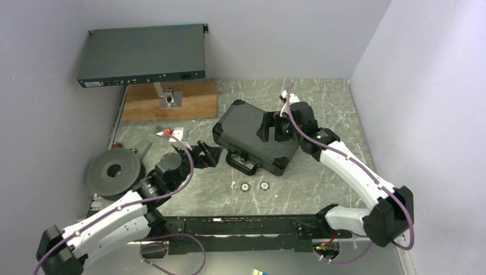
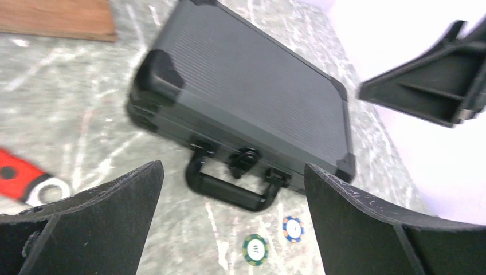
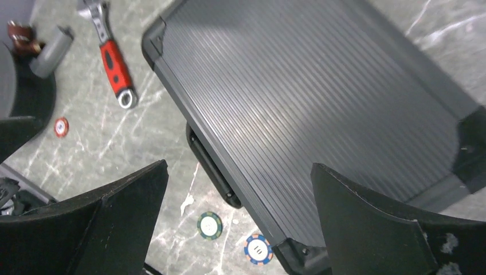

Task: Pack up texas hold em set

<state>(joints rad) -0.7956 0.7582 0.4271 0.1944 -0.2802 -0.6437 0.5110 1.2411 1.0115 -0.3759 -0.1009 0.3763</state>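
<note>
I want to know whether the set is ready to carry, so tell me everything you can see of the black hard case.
The case is a dark, briefcase-like hard shell with a ribbed lid, black corner caps, and a black handle and latch on its near edge. It is shut and lies flat on the marble table. The open right gripper hangs over its lid; contact cannot be told. Two chips lie near the handle, apart.

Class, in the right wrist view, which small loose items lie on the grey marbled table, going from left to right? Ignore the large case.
small round red poker chip → red-handled metal adjustable wrench → round green poker chip → round blue and orange poker chip
</note>
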